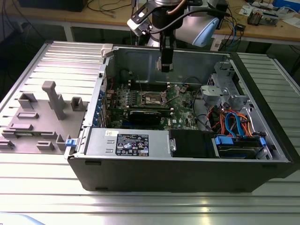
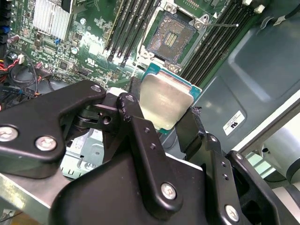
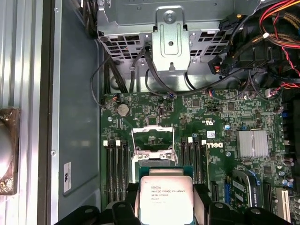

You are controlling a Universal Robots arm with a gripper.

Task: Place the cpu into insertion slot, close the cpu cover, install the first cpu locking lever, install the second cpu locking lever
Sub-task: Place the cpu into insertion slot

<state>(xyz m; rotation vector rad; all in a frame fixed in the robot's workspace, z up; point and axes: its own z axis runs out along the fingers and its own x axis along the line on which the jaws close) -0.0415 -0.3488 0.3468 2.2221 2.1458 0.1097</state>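
Case: A dark tower computer case [image 1: 178,171] lies on its side with the panel off, in the middle of the table.
Board: A green circuit board [image 1: 183,98] covers the case floor. Long black memory slots [image 3: 115,168] run on either side of the socket.
Gripper: The black gripper [image 1: 165,63] hangs above the open case. Its fingers [image 2: 129,105] are pinching the cpu by two opposite edges.
Cpu: The cpu [image 2: 164,101] is held in the air, well apart from the board, its silver top turned toward both wrist cameras.
Slot: The insertion slot [image 2: 169,30] is uncovered, with dark contacts showing inside a silver rim.
Doing it well: I judge the chip should be squared to the rim and kept level. It should go straight down, never sliding across the contacts, and be let go only once it sits flat.
Table: The case rests on a ribbed grey metal table [image 1: 140,206].
Fixture: A grey tray of moulded blocks [image 1: 42,117] sits beside the case, at the exterior view's left.
Room: Wooden benches [image 1: 93,16] strewn with cables stand behind.
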